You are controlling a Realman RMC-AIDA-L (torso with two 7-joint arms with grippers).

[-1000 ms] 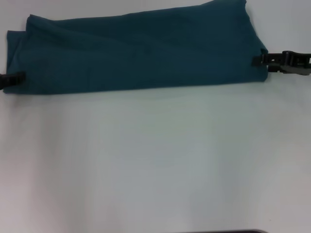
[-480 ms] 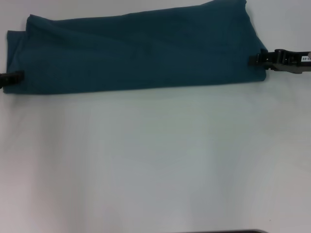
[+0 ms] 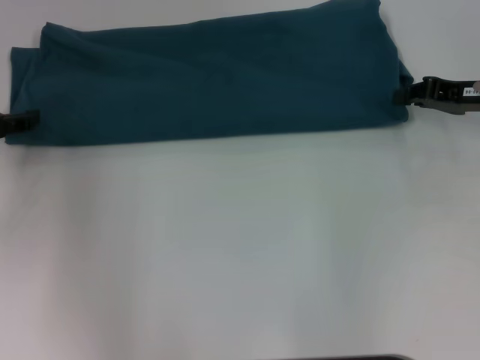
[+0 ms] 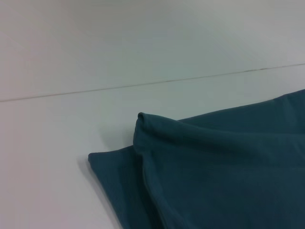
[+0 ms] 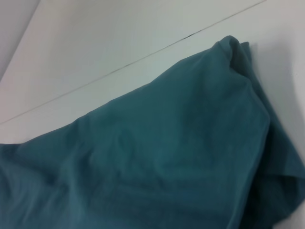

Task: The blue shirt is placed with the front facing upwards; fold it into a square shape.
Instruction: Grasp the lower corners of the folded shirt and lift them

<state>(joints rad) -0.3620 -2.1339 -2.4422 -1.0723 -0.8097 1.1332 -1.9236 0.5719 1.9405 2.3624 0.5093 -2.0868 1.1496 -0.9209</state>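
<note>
The blue shirt (image 3: 210,82) lies as a long folded band along the table's (image 3: 240,247) far edge, left gripper (image 3: 21,120) and right gripper (image 3: 420,94) at its ends, the left's jaw state unclear and the right closing, so any uneven tug could skew the fold.

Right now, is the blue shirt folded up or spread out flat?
Folded, but not square yet. The blue shirt lies as one long band across the table, layered at its ends, and no chest print shows.

A plain white table (image 3: 240,247) fills the head view. A thin dark seam line (image 4: 143,85) runs across the table's surface, visible in both wrist views (image 5: 119,69).
</note>
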